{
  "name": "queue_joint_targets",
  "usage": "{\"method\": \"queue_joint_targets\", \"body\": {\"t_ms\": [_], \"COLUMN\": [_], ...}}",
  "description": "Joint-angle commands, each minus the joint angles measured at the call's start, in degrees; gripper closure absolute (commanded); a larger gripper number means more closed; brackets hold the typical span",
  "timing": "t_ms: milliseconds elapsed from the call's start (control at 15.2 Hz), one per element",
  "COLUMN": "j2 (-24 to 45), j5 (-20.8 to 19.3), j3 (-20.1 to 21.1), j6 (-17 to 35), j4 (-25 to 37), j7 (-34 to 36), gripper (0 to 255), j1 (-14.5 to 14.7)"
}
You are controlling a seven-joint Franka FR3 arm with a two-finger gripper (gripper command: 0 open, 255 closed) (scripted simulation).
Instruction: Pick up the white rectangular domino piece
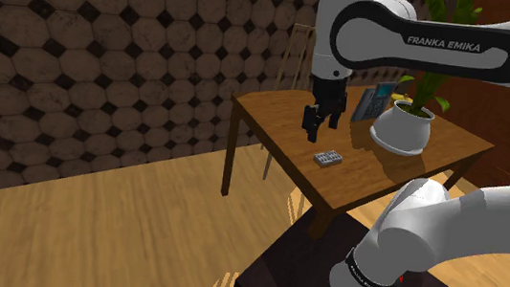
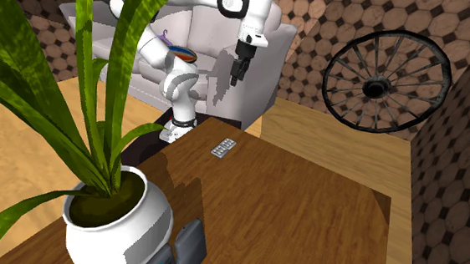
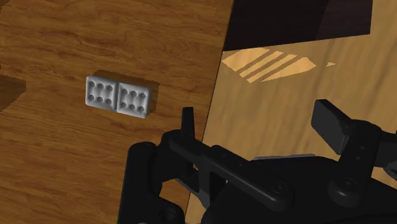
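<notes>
One grey-white domino (image 1: 328, 158) lies flat on the wooden tabletop (image 1: 279, 121), near the edge facing the stand (image 1: 278, 279). In the wrist view each of its two halves shows six pips. In the shoulder view, from left to right, a chair (image 1: 296, 50) stands behind the tabletop. Next the black pincer (image 1: 320, 125) hangs above the wood, with the domino just right of it and lower. A white plant pot (image 1: 400, 131) sits well apart from the domino. The pincer's fingers (image 3: 330, 121) stand apart with nothing between them, and the domino lies off to one side, untouched. In the second exterior view a sofa (image 2: 206, 29) sits behind the arm (image 2: 182, 86), and a spoked wheel (image 2: 387, 82) shows against the wall at right.
</notes>
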State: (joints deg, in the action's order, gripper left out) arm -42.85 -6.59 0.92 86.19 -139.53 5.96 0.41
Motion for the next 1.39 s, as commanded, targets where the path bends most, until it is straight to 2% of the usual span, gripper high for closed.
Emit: {"method": "queue_joint_targets", "body": {"t_ms": [0,330,660,990,1188,1320], "j2": [0.0,-8.4,-12.4,-10.4,-6.8,-3.8], "j5": [0.0,-7.6,-16.7,-25.5,-29.4,-31.1], "j3": [0.0,-9.3,-21.0,-34.8,-43.7,-49.8], "j6": [0.0,5.2,11.5,19.6,24.9,28.5], "j4": [0.0,-9.5,-15.2,-16.4,-14.9,-13.3], "j7": [0.0,-20.2,-40.8,-61.2,-73.2,-81.1], "gripper": [0,0,0,0,0,0], "j1": [0.0,2.4,3.6,6.1,9.6,13.0]}}
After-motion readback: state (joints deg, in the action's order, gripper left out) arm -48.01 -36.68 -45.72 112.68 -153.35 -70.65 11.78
